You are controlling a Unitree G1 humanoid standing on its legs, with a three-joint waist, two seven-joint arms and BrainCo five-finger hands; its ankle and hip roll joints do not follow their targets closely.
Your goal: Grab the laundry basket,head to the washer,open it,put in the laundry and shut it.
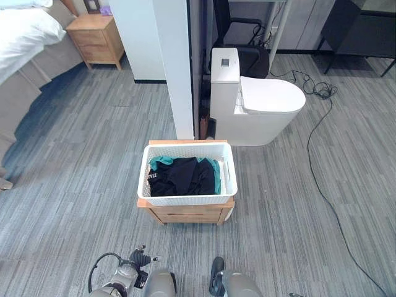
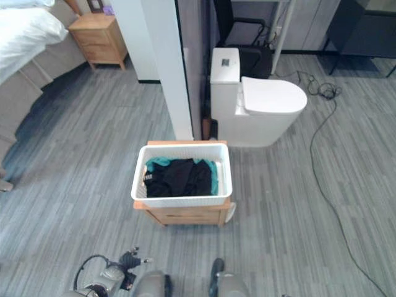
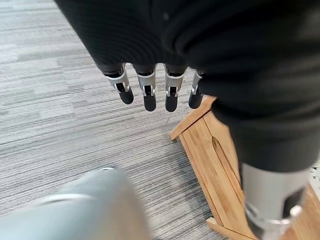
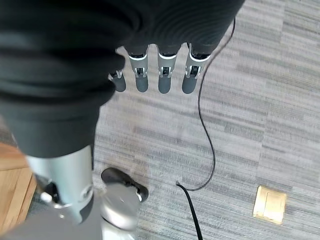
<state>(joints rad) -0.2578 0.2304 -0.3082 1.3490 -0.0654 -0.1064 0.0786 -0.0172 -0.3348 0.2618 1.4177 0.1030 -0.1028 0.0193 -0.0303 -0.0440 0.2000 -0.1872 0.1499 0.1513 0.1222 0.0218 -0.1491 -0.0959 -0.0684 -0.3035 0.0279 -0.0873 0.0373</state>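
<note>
A white laundry basket sits on a low wooden stand in the middle of the grey floor, straight ahead of me. Black and teal clothes fill it. In the left wrist view my left hand hangs open, fingers straight and pointing down at the floor, close beside a corner of the wooden stand. My right hand hangs open too, straight fingers over bare floor and holding nothing. Neither hand touches the basket.
Just behind the basket stand a white pillar and a white toilet. A wooden nightstand and a bed are at the far left. A black cable trails across the floor on the right, near a brass floor plate.
</note>
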